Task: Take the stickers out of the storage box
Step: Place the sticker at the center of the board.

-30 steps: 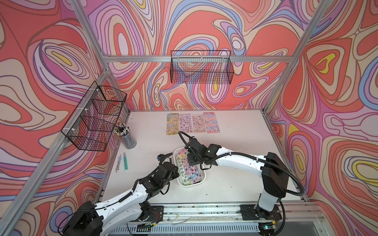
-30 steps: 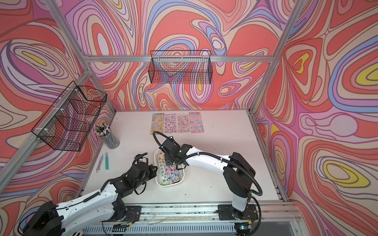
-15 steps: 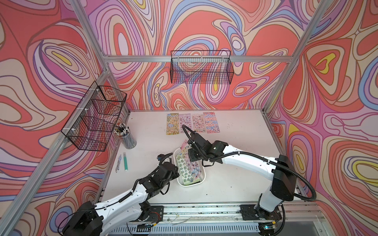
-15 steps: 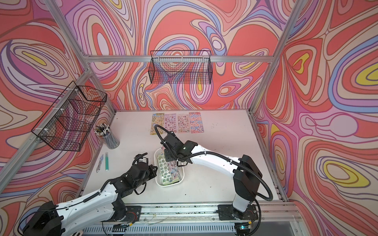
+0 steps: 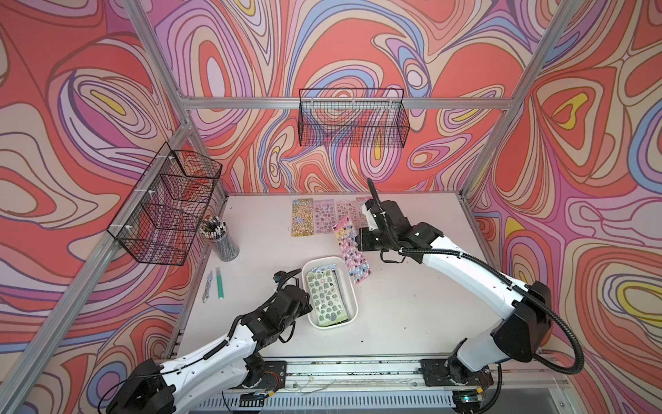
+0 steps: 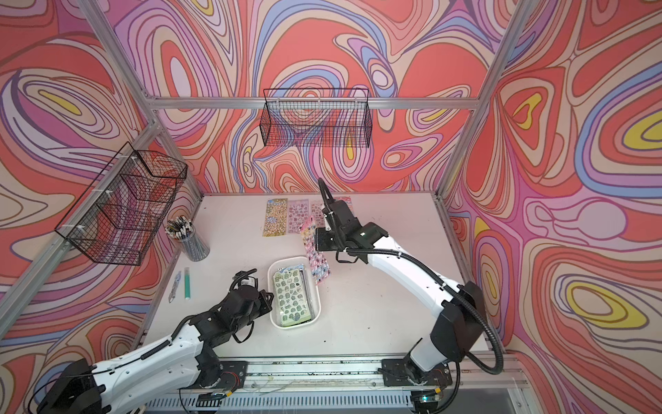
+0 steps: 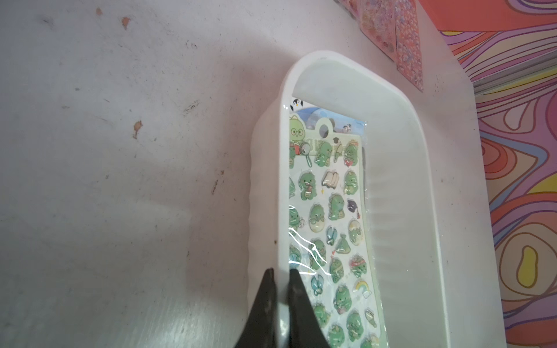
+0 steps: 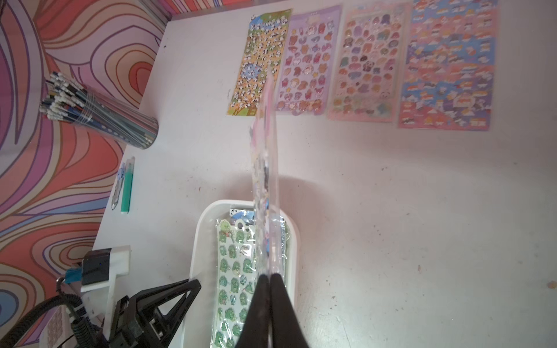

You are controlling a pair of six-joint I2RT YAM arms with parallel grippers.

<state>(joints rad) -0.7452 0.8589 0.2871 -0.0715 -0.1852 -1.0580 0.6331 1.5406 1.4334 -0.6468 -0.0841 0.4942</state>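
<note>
Both top views show the right arm [image 5: 465, 272] stretched to mid-frame, partly hiding a row of sheets [image 5: 324, 217] behind; the right gripper [image 8: 269, 276] pinches a pink sheet [image 5: 351, 251] on edge. Lower centre, the left gripper [image 7: 280, 272] clamps the box [image 5: 343, 272] wall; a green sheet [image 5: 325, 295] covers the pile [image 7: 331, 116] inside.

Robot test cell, lab-type setup — alu-profile frame [image 5: 250, 103] w/ swirl-print wall panels [image 5: 358, 43] boxing in a white bench [image 5: 412, 308] mid-frame; L arm [image 5: 215, 354] & R arm [image 5: 462, 269] mounted on a rail [image 5: 358, 372] along bottom edge; wire baskets [image 5: 353, 118] hung on frame, upper left & top centre.
</note>
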